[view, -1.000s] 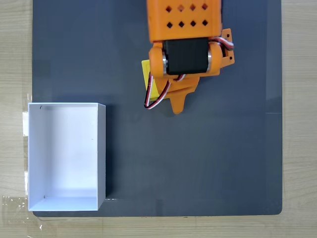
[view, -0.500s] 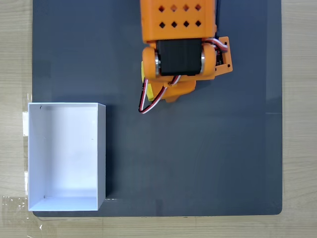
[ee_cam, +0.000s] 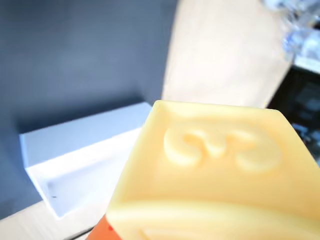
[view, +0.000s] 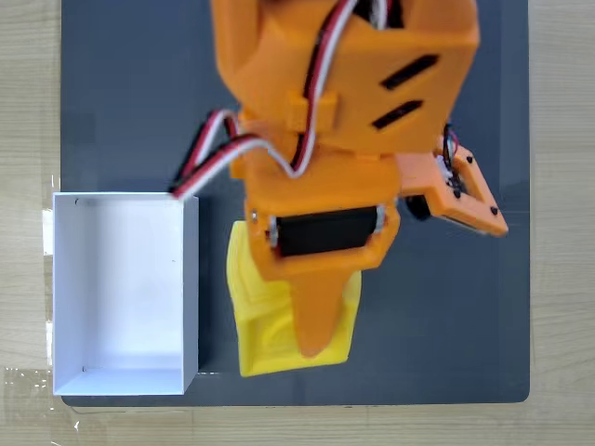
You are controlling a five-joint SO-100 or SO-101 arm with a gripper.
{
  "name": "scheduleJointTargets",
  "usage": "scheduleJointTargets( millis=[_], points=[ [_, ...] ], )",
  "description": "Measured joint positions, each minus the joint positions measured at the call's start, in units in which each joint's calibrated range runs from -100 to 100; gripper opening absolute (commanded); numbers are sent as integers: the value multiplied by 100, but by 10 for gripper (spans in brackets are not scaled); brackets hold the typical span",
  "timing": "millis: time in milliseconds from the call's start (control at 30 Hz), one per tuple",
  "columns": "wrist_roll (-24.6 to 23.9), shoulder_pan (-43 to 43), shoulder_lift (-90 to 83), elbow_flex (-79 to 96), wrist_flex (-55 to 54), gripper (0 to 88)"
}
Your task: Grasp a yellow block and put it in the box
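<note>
Since the earlier pictures the arm has swung from the top of the dark mat toward the camera and now looms large in the fixed view, and the yellow block (view: 270,321), then only a sliver at the arm's left edge, has come along with it. The gripper (view: 314,346) is clamped on the yellow block: in the fixed view 1 orange finger (view: 314,311) lies across the block's top face and tapers to a blunt point near its lower edge, with yellow plastic showing on both sides of it. The other finger is hidden.

In the wrist view the block (ee_cam: 215,170) sits directly at the gripper, close to the lens and blurred. Its face carries a raised moulded mark framed by a square lip; the mark reads roughly like an "S" or a "3", too soft to tell which. No other writing can be read.

The box (view: 125,293) lies just to the left of the gripper in the fixed view, its right wall close beside the block but apart from it. It is white, rectangular, open-topped and thin-walled. In the wrist view the box (ee_cam: 85,150) lies beyond and to the left of the block.

The mat (view: 437,334) is matt dark grey with rounded corners, on a pale wood-grain table (view: 562,279).
</note>
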Motion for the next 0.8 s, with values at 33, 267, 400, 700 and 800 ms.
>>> scheduleJointTargets(
  millis=[33,267,400,700,800],
  points=[
    [-63,144,-8,-90,-225,207],
    [-380,1341,413,-217,-1809,207],
    [-375,1763,1028,-217,-1947,207],
    [-195,1826,1871,-217,-1947,207],
    [-148,1826,2031,-217,-1939,207]
  ],
)
